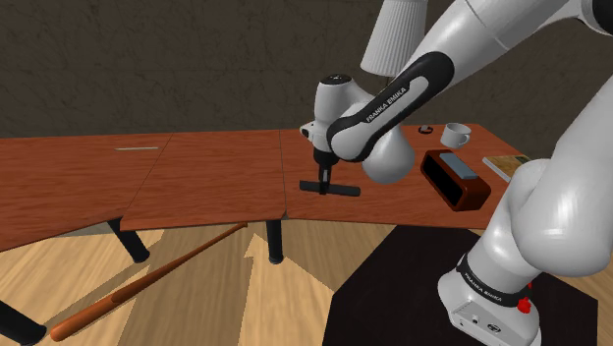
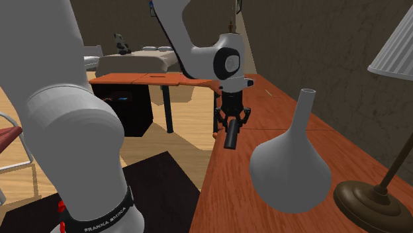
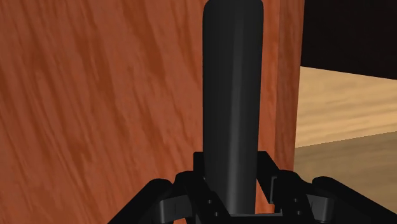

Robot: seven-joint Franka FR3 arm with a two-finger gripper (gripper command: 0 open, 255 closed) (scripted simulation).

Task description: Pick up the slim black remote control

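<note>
Where the dark band on the white arm [image 1: 388, 103] faces the shoulder camera, I read "FRANKA EMIKA" in white capitals, and the same words circle the arm's base in my second exterior view. My tool [image 1: 322, 182] is clenched on the remote [image 1: 339, 189], a slim, smooth, plain black bar with a rounded end. It sits crosswise between the fingers, close over the reddish wood-grained bench [image 1: 216, 167] near its edge; I cannot tell whether it touches.

Reddish wooden table [image 1: 196, 177] across the shoulder view. At that view's far right end, white mug [image 1: 454, 134]; nearer, dark red box [image 1: 455, 178] with grey top; book [image 1: 503, 165] just right of it. Below, wooden bat [image 1: 147, 282] lying on plank floor [image 1: 285, 300], black rug [image 1: 403, 285] to its right. Near in the second exterior view, grey vase [image 2: 291, 165] beside lamp [image 2: 370, 197].
</note>
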